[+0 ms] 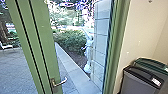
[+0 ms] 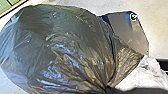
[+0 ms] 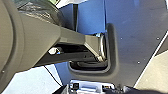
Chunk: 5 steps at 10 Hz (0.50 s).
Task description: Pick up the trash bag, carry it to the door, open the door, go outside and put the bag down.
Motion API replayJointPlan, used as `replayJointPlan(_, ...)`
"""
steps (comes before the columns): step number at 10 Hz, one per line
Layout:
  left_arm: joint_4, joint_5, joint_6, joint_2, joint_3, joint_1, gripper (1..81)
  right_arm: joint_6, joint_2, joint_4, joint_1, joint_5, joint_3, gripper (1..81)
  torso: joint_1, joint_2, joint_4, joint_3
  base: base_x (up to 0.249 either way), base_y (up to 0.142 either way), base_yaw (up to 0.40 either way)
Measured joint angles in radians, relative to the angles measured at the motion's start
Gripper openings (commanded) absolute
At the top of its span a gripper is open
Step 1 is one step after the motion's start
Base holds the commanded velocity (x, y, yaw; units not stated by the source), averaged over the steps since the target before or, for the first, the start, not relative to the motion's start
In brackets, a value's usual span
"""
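The green-framed door (image 1: 56,88) with a glass pane stands in front of me in the head view, its metal lever handle (image 1: 60,82) low on the upright. It looks open, clear of the frame at the right. The dark trash bag (image 2: 70,47) bulges large in the left wrist view, its plastic bunched into folds at the neck. My left gripper (image 2: 108,89) is shut on that gathered neck. Part of the dark bag (image 3: 40,8) also appears in the right wrist view, behind an arm link. How my right gripper stands cannot be made out.
Two bins, a grey one (image 1: 140,82) and a green-topped one (image 1: 152,63), stand right of the door by a pale wall (image 1: 142,32). Through the glass are paving (image 1: 15,67), a low kerb (image 1: 71,67) and bushes (image 1: 70,40). White plastic (image 2: 145,75) lies beside the bag's neck.
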State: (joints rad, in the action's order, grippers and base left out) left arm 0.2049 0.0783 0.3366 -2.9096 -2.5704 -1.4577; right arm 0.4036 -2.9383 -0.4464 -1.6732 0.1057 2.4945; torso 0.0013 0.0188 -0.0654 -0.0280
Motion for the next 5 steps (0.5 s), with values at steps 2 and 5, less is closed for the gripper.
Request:
replayJointPlan(2,0.0,0.003,0.0,-0.001,0.0,0.002,1.0,0.0,-0.011,-0.001,0.003,0.005,0.004,81.1,0.0,0.0,0.0,0.0,0.0,0.0,0.231)
replayJointPlan(5,0.0,0.002,0.0,-0.002,-0.002,0.002,1.0,0.0,-0.032,-0.003,0.003,0.002,0.051,81.1,0.0,0.0,0.0,0.0,0.0,0.0,0.244)
